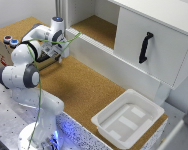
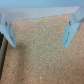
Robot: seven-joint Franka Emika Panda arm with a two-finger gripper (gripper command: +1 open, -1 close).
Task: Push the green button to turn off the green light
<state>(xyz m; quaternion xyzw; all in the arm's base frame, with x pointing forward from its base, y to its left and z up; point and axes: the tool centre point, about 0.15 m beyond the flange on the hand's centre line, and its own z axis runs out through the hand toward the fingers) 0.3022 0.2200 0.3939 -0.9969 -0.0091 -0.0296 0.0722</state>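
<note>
White tub sits nearest; end effector spread wide over cork.

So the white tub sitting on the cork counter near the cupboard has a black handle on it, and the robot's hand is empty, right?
Not quite. The black handle is on the white cupboard door, not on the white tub, as the exterior view shows. The tub does sit on the cork counter, and the hand is empty.

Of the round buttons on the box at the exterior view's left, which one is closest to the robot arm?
The blue button: it sits on the box beside the red button, which is farther from the arm.
</note>
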